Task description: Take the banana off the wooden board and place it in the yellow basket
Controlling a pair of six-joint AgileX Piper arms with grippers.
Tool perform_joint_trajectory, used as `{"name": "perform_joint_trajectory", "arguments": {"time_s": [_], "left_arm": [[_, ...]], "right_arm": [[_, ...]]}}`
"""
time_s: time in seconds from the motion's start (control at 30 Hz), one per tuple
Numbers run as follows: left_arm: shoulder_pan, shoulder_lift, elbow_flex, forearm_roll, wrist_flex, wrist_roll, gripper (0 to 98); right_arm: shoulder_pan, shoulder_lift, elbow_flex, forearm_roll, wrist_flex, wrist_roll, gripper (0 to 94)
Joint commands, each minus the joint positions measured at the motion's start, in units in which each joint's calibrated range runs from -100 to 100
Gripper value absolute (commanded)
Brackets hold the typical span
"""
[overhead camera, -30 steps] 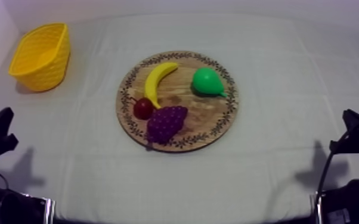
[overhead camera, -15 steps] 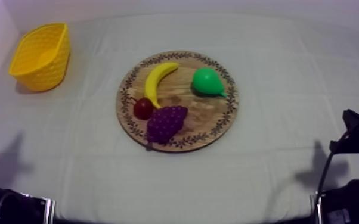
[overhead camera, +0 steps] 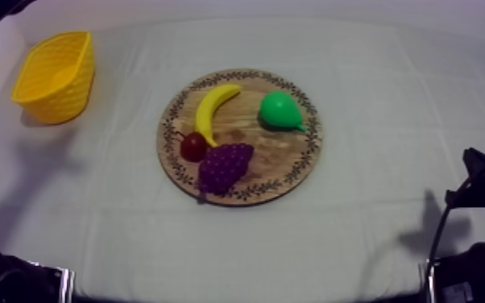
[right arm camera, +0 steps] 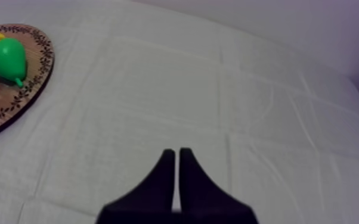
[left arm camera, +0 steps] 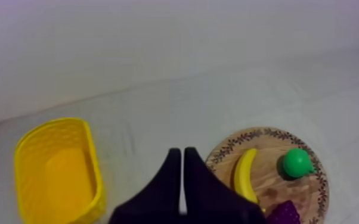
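The top view is looking down at a slant from above the near side of the cloth [overhead camera: 358,234], taking in the whole wooden board [overhead camera: 246,114] and the yellow basket [overhead camera: 64,97] at the far left. The left wrist view is hanging high and well back, facing down over that same basket and board, while the right wrist view is sitting lower, facing across bare cloth toward the board's pear [right arm camera: 7,59] side.

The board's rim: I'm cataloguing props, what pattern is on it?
Dark leafy vine wreath round the wooden board, clearest in the top view.
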Motion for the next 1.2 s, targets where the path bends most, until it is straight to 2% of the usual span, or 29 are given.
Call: {"name": "perform_joint_trajectory", "arguments": {"time_s": [0.0,0.3,0.63,0.8,0.87,0.9,0.97,1.0,1.07,1.17], "left_arm": [[1.22,10.56,-4.22,0.13,0.17,-0.64,0.0],[4.63,22.64,-8.73,0.69,3.60,-2.82,0.0],[8.71,28.38,-7.33,0.85,4.76,1.66,1.0],[10.87,32.83,-10.27,0.94,6.58,3.96,6.5],[11.42,34.71,-11.98,0.96,7.73,4.45,15.8],[11.58,35.47,-12.63,0.97,8.18,4.62,25.9],[11.83,36.58,-13.09,0.90,8.53,5.16,52.8],[11.92,37.06,-13.24,0.76,8.69,5.62,61.5],[12.02,38.05,-13.64,0.58,8.89,6.32,73.8],[11.92,39.60,-14.67,0.70,9.13,6.65,83.3]], "right_arm": [[0.02,0.04,-0.03,0.01,0.02,0.01,0.6],[0.02,0.04,-0.03,0.01,0.02,0.01,0.6],[0.02,0.04,-0.03,0.01,0.02,0.01,0.6],[0.02,0.04,-0.03,0.01,0.02,0.01,0.6],[0.02,0.04,-0.03,0.01,0.02,0.01,0.6],[0.02,0.04,-0.03,0.01,0.02,0.01,0.6],[0.02,0.04,-0.03,0.01,0.02,0.01,0.6],[0.02,0.04,-0.03,0.01,0.02,0.01,0.6],[0.02,0.04,-0.03,0.01,0.02,0.01,0.6],[0.02,0.04,-0.03,0.01,0.02,0.01,0.6]]}}
